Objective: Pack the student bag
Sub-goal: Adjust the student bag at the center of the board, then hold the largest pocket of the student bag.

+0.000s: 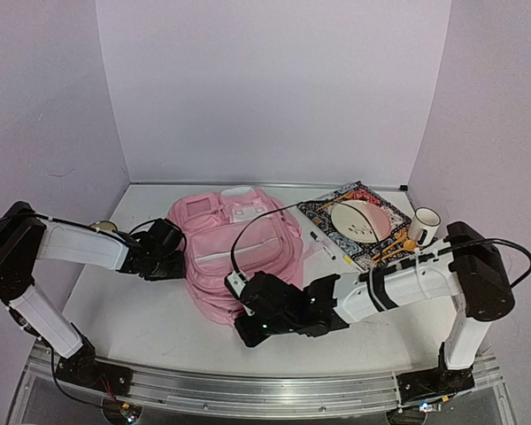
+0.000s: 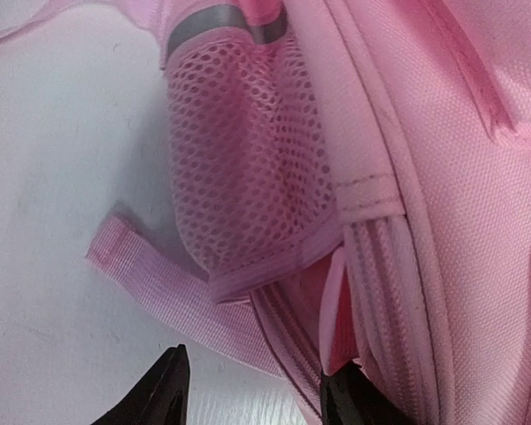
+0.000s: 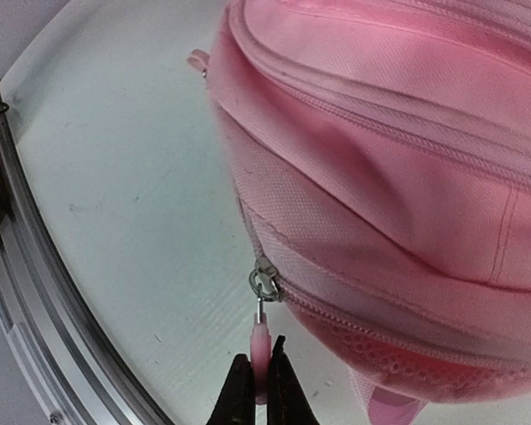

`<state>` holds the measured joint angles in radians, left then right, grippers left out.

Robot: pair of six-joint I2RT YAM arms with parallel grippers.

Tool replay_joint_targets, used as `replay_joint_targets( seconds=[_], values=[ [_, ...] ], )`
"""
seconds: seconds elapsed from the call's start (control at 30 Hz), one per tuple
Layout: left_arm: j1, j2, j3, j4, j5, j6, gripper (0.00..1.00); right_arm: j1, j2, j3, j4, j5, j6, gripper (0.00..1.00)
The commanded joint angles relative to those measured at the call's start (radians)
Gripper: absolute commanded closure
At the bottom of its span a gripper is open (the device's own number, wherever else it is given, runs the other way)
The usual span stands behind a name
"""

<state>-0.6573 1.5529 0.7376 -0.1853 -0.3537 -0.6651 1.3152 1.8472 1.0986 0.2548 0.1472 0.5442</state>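
The student bag (image 1: 239, 252), a soft pink backpack, lies flat in the middle of the table. My right gripper (image 3: 261, 382) is at its near edge, shut on the pink zipper pull (image 3: 262, 335). The pull hangs from the metal slider (image 3: 265, 283) at the end of a zip line. My left gripper (image 2: 257, 398) is open at the bag's left side, below the mesh side pocket (image 2: 248, 159). One of its fingertips (image 2: 354, 398) rests at a parted zip seam, the other (image 2: 164, 394) is over the bare table. A pink strap (image 2: 159, 288) and the zip band lie between them.
At the back right lies a patterned book (image 1: 336, 212) with a white plate (image 1: 358, 220) on it, and a white mug (image 1: 425, 225) stands beside it. A pen (image 1: 323, 243) lies between book and bag. A small round object (image 1: 104, 227) sits behind the left arm. A metal rail (image 3: 18, 266) runs along the near edge.
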Motion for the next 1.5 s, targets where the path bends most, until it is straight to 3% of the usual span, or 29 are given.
replay_joint_targets(
  seconds=[0.0, 0.33, 0.53, 0.8, 1.2, 1.33, 1.47],
  values=[
    [0.019, 0.002, 0.101, 0.039, 0.018, 0.071, 0.47, 0.015, 0.074, 0.141, -0.009, 0.009, -0.025, 1.00],
    [0.021, -0.307, -0.007, -0.059, 0.101, -0.083, 0.24, 0.006, 0.216, 0.322, -0.009, 0.039, 0.005, 1.00],
    [0.019, -0.491, -0.153, -0.057, 0.276, -0.278, 0.23, 0.006, 0.230, 0.341, -0.008, 0.039, 0.012, 1.00],
    [0.012, -0.569, -0.285, 0.052, 0.468, -0.399, 0.28, 0.006, 0.243, 0.345, 0.011, 0.027, 0.020, 1.00],
    [-0.078, -0.431, -0.328, 0.308, 0.465, -0.497, 0.37, 0.006, 0.246, 0.348, 0.020, 0.019, 0.018, 1.00],
    [-0.102, -0.384, -0.322, 0.326, 0.448, -0.499, 0.47, 0.006, 0.232, 0.333, 0.020, 0.030, 0.016, 1.00],
    [-0.116, -0.365, -0.338, 0.332, 0.434, -0.499, 0.66, 0.006, 0.207, 0.309, 0.020, 0.042, 0.013, 1.00]
  ],
)
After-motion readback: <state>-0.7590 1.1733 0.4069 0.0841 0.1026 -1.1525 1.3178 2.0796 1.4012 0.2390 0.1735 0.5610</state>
